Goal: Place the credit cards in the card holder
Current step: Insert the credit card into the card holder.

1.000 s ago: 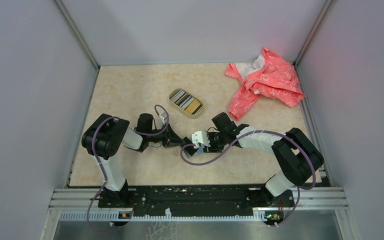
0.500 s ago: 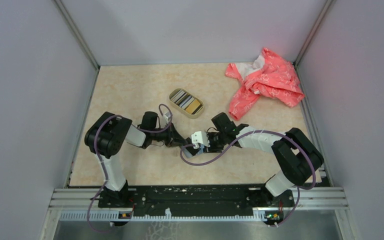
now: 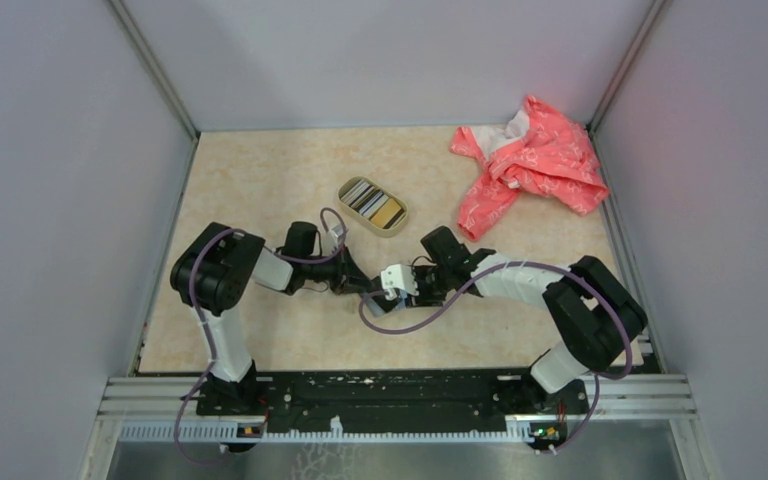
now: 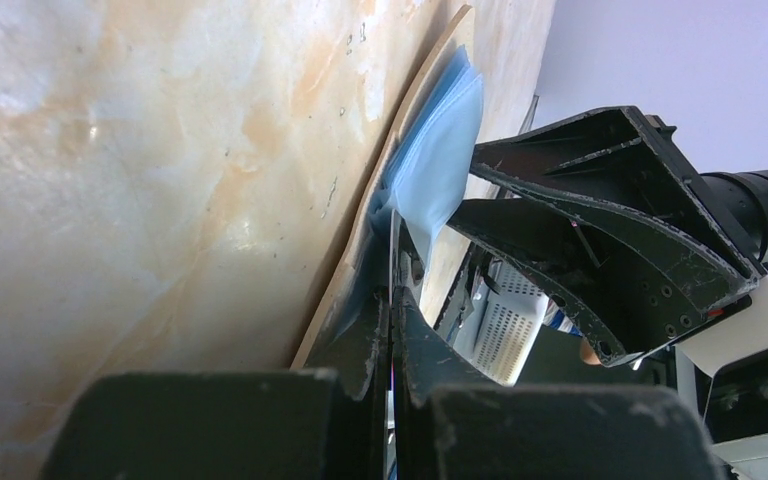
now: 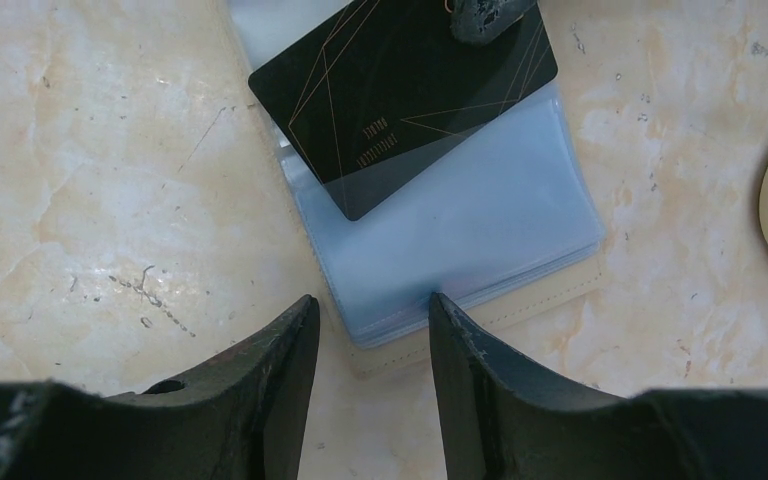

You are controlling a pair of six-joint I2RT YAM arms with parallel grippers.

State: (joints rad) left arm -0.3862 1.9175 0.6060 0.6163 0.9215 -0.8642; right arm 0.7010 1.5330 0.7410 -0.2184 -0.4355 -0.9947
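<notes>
The left gripper (image 4: pixel 392 310), pressed together, pinched a black credit card (image 5: pixel 400 90) by its edge. The card lay partly inside a clear sleeve (image 5: pixel 520 215) of the open card holder (image 5: pixel 480 318), mid-table. The right gripper (image 5: pixel 370 335) hovered over the holder's 3 o'clock edge, fingers spread. Other credit cards (image 3: pixel 372 204) filled a dish (image 3: pixel 341 195) at 12 o'clock.

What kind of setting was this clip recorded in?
Most likely a lab robot cell, not a home or shop: plain grey walls box in a marble-patterned table, and the left arm and right arm are bolted to a metal rail at its near edge.
</notes>
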